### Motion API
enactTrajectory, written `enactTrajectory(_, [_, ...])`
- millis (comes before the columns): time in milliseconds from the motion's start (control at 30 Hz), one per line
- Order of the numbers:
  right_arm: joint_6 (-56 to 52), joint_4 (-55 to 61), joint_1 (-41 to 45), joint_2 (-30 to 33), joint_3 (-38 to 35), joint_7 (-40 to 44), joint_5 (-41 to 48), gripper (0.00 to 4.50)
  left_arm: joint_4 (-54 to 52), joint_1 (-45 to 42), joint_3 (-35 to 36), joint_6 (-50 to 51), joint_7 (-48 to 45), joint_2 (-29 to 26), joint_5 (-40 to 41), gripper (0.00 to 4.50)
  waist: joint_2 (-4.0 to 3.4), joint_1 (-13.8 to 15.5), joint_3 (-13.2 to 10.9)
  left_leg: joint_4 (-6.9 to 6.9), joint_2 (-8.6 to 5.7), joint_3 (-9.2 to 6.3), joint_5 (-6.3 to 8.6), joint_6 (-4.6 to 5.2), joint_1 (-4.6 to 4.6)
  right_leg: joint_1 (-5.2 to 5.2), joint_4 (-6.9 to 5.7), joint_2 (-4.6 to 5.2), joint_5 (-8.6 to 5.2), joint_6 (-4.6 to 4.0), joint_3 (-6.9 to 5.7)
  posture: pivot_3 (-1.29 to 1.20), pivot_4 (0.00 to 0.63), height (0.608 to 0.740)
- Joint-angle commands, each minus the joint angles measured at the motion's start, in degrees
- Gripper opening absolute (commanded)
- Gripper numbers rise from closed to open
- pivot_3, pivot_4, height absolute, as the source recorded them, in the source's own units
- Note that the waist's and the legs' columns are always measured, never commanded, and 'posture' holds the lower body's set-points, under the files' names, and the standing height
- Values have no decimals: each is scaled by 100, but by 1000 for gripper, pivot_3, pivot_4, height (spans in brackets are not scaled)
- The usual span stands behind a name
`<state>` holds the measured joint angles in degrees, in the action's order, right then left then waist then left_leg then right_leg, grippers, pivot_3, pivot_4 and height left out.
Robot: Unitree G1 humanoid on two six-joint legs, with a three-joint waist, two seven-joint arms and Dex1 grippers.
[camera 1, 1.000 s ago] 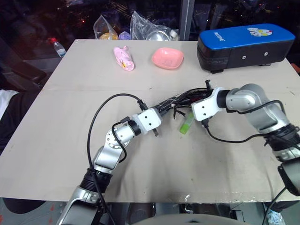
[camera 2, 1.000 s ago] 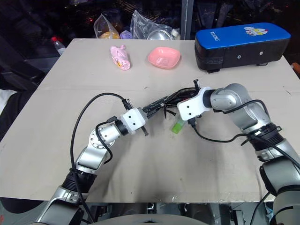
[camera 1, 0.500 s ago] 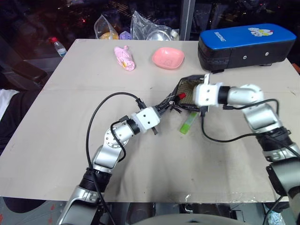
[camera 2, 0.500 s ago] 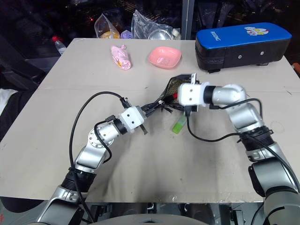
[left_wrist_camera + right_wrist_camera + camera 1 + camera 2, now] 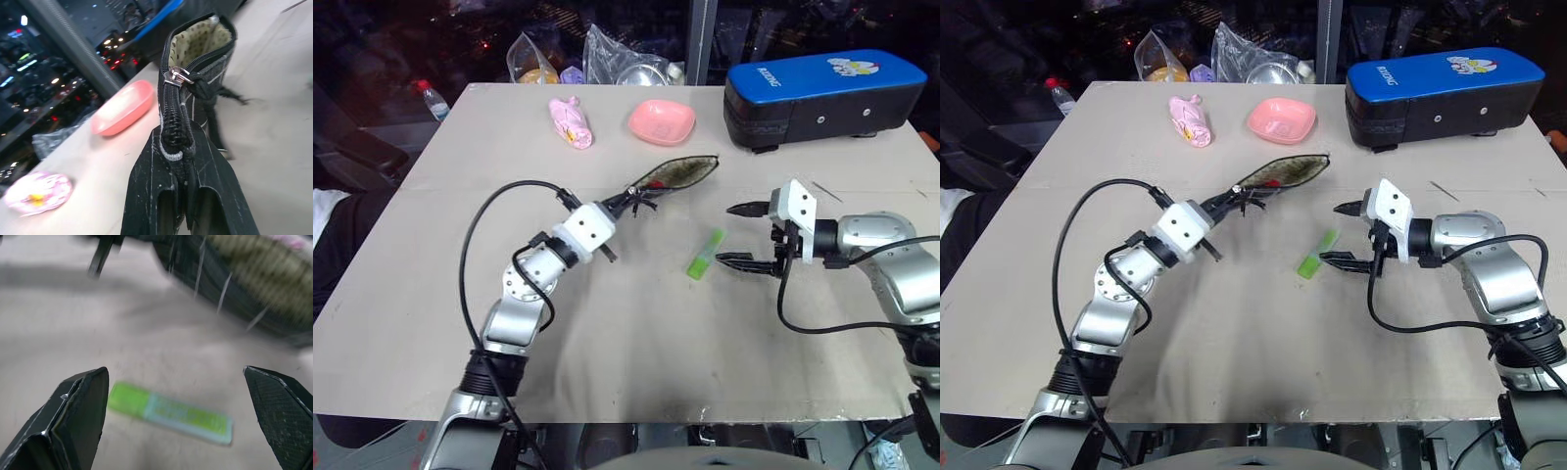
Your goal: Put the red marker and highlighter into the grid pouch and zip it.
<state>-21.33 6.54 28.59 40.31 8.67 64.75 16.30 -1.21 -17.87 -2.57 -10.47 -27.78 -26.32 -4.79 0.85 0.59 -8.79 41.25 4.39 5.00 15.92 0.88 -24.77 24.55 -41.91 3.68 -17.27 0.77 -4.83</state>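
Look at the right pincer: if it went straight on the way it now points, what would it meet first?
Probably the highlighter, lying on the table between the open fingers of the right pincer; depth is unclear.

One pouch (image 5: 677,173), one highlighter (image 5: 705,255)

looks like a lab or test bay, not a home: plain beige board table (image 5: 431,294) set up as a work surface, dark window past its far edge with city lights (image 5: 110,61) outside at night, random props like a pink bowl (image 5: 662,121) and plastic bags (image 5: 626,54).
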Motion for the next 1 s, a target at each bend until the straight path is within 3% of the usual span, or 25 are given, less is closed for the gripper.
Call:
enactTrajectory(33, [787, -903, 480, -82, 391, 578, -328, 4437, 21, -42, 186, -188, 37, -139, 62, 0, 0, -4, 0, 0, 0, 1, 0, 0, 1, 0, 0, 0, 0, 0, 0, 0, 150, 686])
enactTrajectory(200, [1863, -2505, 1252, -366, 803, 1327, -713, 4437, -56, 71, 285, -226, 113, -239, 42, 0, 0, 5, -2, -1, 0, 1, -3, -4, -2, 2, 2, -1, 0, 0, -1, 0, 150, 686])
enactTrajectory(300, [2732, -4109, 2213, -616, 1250, 1794, -1342, 4437, -565, 427, 382, -39, 215, -245, -15, 0, -3, -53, -6, -1, 1, 8, -3, -6, -2, 4, 2, 0, 0, 0, 3, 0, 150, 686])
enactTrajectory(467, [3624, -5772, 3134, -1032, 1530, 2202, -1871, 4437, -1138, 946, 525, 278, 429, -203, -102, 0, -3, -102, -8, -3, 7, 6, -4, -7, -4, 5, 2, 2, 0, -1, -1, 0, 150, 686])
enactTrajectory(667, [4085, -7108, 3819, -1598, 1695, 2432, -2445, 4437, -1503, 1217, 595, 544, 646, -121, -158, 0, -6, -126, -9, -2, 15, 9, -4, -8, -3, 5, -3, 6, 0, -1, -1, 0, 150, 686])
enactTrajectory(833, [3799, -7574, 4118, -1858, 1683, 2769, -2667, 4437, -1571, 1339, 600, 532, 698, -129, -197, 0, -6, -129, -9, -3, 17, 11, -4, -8, -2, 6, -2, 10, 0, -1, -2, 0, 150, 686])
enactTrajectory(900, [3769, -7654, 4171, -1865, 1682, 2727, -2766, 3950, -1569, 1380, 597, 501, 715, -130, -215, 0, -7, -131, -9, -3, 19, 11, -4, -8, -2, 6, -3, 16, 0, -1, -3, 0, 150, 686])
enactTrajectory(1000, [3718, -7667, 4161, -1795, 1650, 2767, -2834, 2779, -1547, 1399, 579, 465, 739, -128, -232, 0, -7, -122, -9, -3, 18, 10, -4, -8, -3, 6, -3, 31, 0, -2, -6, 0, 150, 686])
